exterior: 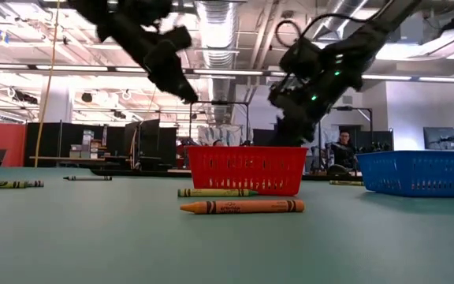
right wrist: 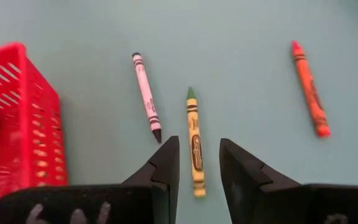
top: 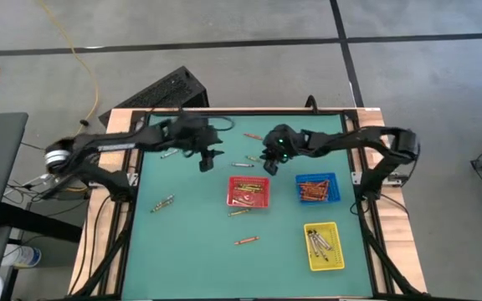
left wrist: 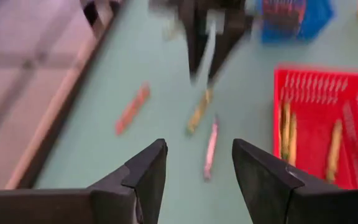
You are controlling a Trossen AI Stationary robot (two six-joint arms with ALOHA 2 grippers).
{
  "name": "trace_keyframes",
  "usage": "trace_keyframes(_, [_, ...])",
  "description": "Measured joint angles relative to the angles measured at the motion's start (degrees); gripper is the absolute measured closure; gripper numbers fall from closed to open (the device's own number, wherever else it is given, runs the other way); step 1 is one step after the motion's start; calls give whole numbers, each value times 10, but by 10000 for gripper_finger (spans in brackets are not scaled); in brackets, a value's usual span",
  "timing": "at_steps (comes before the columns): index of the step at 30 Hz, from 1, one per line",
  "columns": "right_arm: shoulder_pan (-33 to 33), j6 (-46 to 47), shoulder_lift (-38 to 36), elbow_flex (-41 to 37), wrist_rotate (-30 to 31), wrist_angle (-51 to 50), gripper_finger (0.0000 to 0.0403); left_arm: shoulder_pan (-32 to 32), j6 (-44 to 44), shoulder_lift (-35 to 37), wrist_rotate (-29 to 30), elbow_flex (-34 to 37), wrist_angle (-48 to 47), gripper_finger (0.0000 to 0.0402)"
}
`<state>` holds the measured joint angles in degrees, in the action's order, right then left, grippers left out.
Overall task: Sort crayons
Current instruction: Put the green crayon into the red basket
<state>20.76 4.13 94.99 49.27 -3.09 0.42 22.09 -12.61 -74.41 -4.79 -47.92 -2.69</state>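
Small crayons lie scattered on the green table. My right gripper [top: 269, 165] is open low over the far middle, just beyond the red tray [top: 249, 192]. In the right wrist view [right wrist: 199, 142] its fingers stand on either side of a yellow-green crayon [right wrist: 194, 146] that lies flat on the table, with a pink crayon [right wrist: 146, 96] and an orange crayon [right wrist: 309, 87] nearby. My left gripper [top: 208, 161] is open and empty, raised above the table to the left of the red tray; it also shows in the left wrist view [left wrist: 199, 144].
The red tray holds yellowish crayons, the blue tray [top: 318, 188] orange ones, the yellow tray [top: 323, 247] grey ones. Loose crayons lie at the left [top: 161, 203], the far left [top: 170, 153] and in front of the red tray [exterior: 243, 207] [top: 246, 241].
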Motion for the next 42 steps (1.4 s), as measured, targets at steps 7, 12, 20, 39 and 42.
trace_keyframes(7, [0,-32,64,44,-1,2,295,14,-50,56,6,162,286,228])
trace_keyframes(12, [0,-47,100,57,-1,-1,295,52,-76,50,10,176,329,228])
trace_keyframes(20, [0,-67,137,61,1,5,297,121,-99,50,-57,176,327,228])
trace_keyframes(39, [2,-106,36,56,-5,-40,399,142,-47,50,-107,176,320,228])
trace_keyframes(42, [-2,-106,-13,51,-29,-26,400,142,-46,50,-114,176,321,228])
